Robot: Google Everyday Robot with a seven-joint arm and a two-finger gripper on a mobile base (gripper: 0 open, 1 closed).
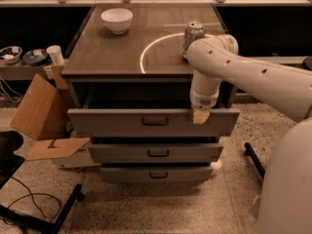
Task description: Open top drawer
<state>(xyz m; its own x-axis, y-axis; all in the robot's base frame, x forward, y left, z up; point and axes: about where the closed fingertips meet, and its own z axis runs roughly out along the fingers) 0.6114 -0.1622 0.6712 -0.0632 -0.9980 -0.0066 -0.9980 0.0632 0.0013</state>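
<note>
The top drawer (112, 123) is the widest grey drawer of the cabinet, with a small black centre handle (155, 122). It stands partly pulled out, with a dark gap behind its front panel. My gripper (200, 116) hangs from the white arm at the top edge of the drawer's front panel, to the right of the handle. Its tan tip lies against the front panel.
Two narrower drawers (156, 153) sit below, slightly out. On the cabinet top are a white bowl (117, 20) and a metal can (193, 34). An open cardboard box (41, 113) stands at the left, a black stand leg (46, 218) on the floor, and my white base (287, 189) at the right.
</note>
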